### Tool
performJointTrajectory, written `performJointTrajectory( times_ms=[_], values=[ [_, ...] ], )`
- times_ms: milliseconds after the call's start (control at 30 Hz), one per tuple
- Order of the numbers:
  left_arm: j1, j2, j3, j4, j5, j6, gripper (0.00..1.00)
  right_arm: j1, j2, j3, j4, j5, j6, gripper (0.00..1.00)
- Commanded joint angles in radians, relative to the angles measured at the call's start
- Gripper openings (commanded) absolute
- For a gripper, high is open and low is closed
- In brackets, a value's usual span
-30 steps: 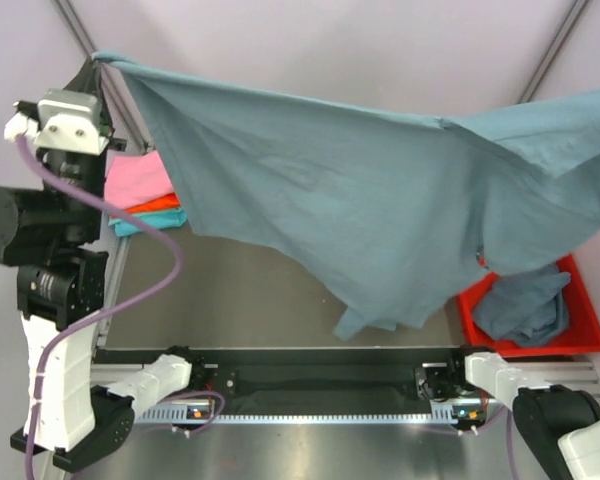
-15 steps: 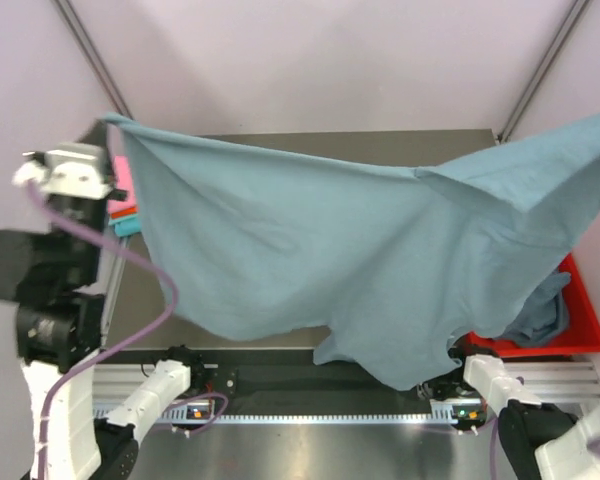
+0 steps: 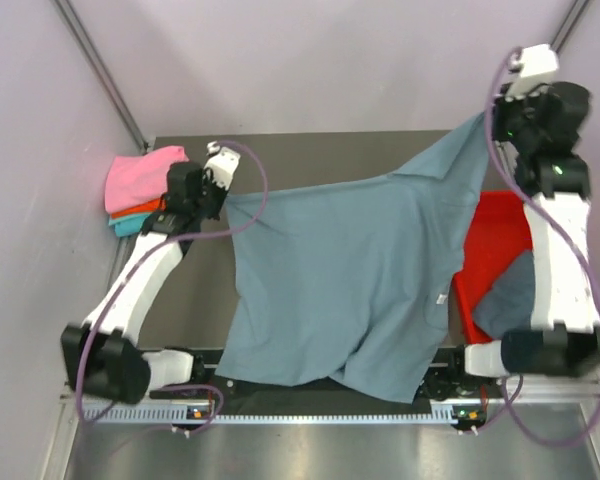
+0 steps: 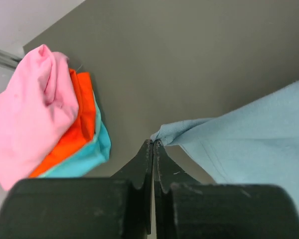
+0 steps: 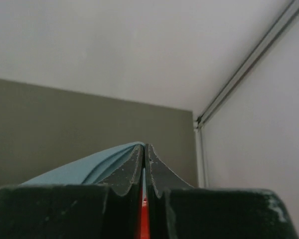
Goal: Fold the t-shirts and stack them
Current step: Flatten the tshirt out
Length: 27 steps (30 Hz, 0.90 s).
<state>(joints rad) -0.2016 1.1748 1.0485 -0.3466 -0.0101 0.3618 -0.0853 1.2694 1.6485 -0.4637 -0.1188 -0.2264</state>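
In the top view, the blue-grey t-shirt is held spread above the tabletop. Its gripped edge runs left to far right and its body falls toward the near edge. In the left wrist view, the left fingers are pinched on one corner, near the folded stack. In the right wrist view, the right fingers are pressed on the other end.

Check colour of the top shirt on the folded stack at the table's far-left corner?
Pink. The top shirt shows best in the left wrist view.
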Motion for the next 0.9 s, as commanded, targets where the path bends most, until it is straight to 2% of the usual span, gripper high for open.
performJointTrajectory(
  times_ms=[0, 133, 200, 233, 267, 300, 367, 400, 467, 500, 600, 733, 800, 867],
  values=[
    [0.051, 0.182, 0.153, 0.214, 0.005, 0.009, 0.00, 0.024, 0.251, 0.037, 0.117, -0.001, -0.030, 0.00],
    [0.114, 0.516, 0.356, 0.274, 0.006, 0.035, 0.00, 0.073, 0.503, 0.183, 0.134, 0.050, -0.082, 0.00],
    [0.120, 0.632, 0.507, 0.281, -0.023, 0.058, 0.00, 0.094, 0.672, 0.331, 0.096, 0.059, -0.105, 0.00],
    [0.123, 0.742, 0.568, 0.270, -0.028, 0.063, 0.00, 0.111, 0.735, 0.396, 0.076, 0.068, -0.099, 0.00],
    [0.125, 0.797, 0.629, 0.261, -0.036, 0.068, 0.00, 0.120, 0.799, 0.550, 0.045, 0.070, -0.094, 0.00],
    [0.125, 0.850, 0.745, 0.238, -0.047, 0.083, 0.00, 0.125, 0.934, 0.638, -0.020, 0.076, -0.088, 0.00],
    [0.128, 0.986, 0.855, 0.199, -0.068, 0.088, 0.00, 0.142, 1.054, 0.860, -0.064, 0.114, -0.090, 0.00],
    [0.131, 1.023, 0.933, 0.193, -0.073, 0.089, 0.00, 0.153, 1.123, 0.890, -0.041, 0.139, -0.109, 0.00],
    [0.142, 1.101, 0.988, 0.199, -0.071, 0.089, 0.00, 0.180, 1.136, 0.832, 0.041, 0.203, -0.151, 0.00],
    [0.145, 1.121, 1.027, 0.205, -0.073, 0.091, 0.00, 0.189, 1.127, 0.800, 0.134, 0.218, -0.177, 0.00],
    [0.151, 1.191, 1.080, 0.234, -0.097, 0.094, 0.00, 0.205, 1.147, 0.774, 0.215, 0.264, -0.157, 0.00],
    [0.171, 1.226, 1.075, 0.339, -0.140, 0.080, 0.00, 0.208, 1.170, 0.775, 0.292, 0.352, -0.126, 0.00],
    [0.180, 1.240, 1.070, 0.435, -0.152, 0.081, 0.00, 0.208, 1.177, 0.775, 0.356, 0.361, -0.166, 0.00],
    [0.186, 1.253, 1.093, 0.462, -0.172, 0.085, 0.00, 0.205, 1.186, 0.790, 0.411, 0.377, -0.210, 0.00]
  ],
)
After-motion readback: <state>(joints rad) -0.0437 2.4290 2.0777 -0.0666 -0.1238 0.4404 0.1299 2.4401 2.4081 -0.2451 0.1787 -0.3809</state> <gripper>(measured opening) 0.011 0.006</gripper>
